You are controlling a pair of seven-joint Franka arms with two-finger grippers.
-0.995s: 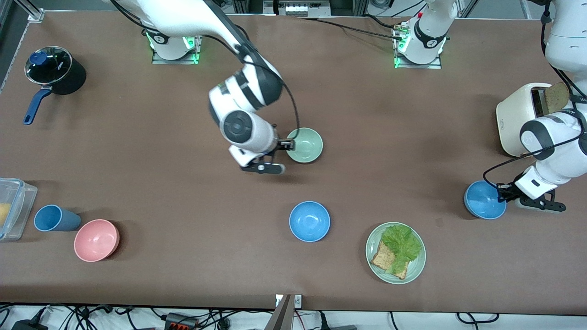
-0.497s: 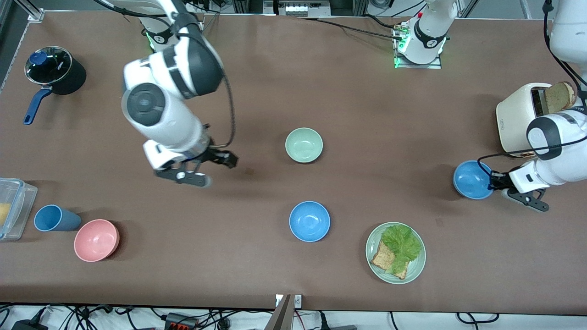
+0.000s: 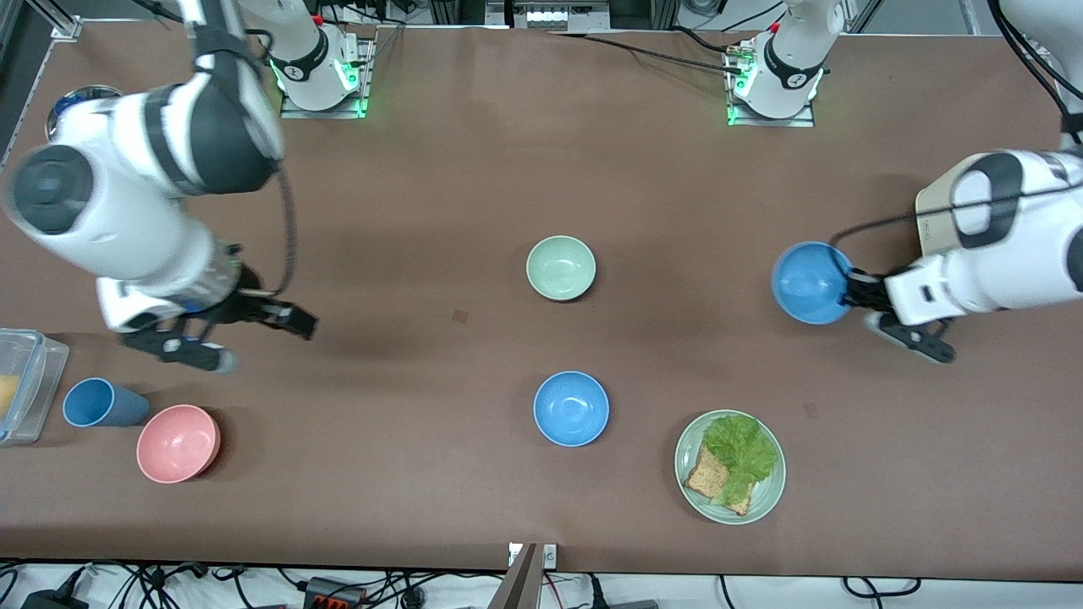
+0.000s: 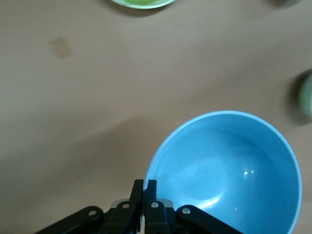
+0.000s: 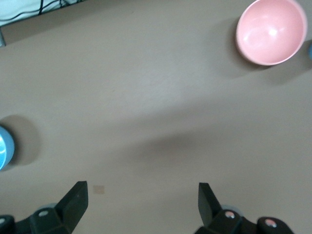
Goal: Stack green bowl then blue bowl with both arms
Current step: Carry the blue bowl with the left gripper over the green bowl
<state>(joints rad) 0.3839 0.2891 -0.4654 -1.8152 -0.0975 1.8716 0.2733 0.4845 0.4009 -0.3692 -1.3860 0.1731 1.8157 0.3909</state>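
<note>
So here we've got the left gripper (image 3: 856, 288) up in the air with its fingers clamped on the rim of a blue bowl (image 3: 810, 282), over the table (image 3: 677, 194) toward the left arm's end, well apart from the green bowl (image 3: 560, 267). The green bowl is our landmark: it sits upright and empty mid-table, nothing touching it.

The step in hand, as we read it, is carrying that held bowl over and dropping it into the green one. To do it well we'd keep the bowl level, since the pinch is only on one edge of the rim, get it centred right over the green bowl before lowering, and let go only once it's seated, otherwise it could tip or skid the green bowl.

A second blue bowl (image 3: 571, 408) sits nearer the front camera than the green bowl, and a plate (image 3: 687, 474) with bread and lettuce is nearer still, toward the left arm's end.

The right gripper (image 3: 254, 317) is still moving away from the green bowl, toward the right arm's end, fingers wide apart and empty, with the pink bowl (image 3: 178, 442) near it.
</note>
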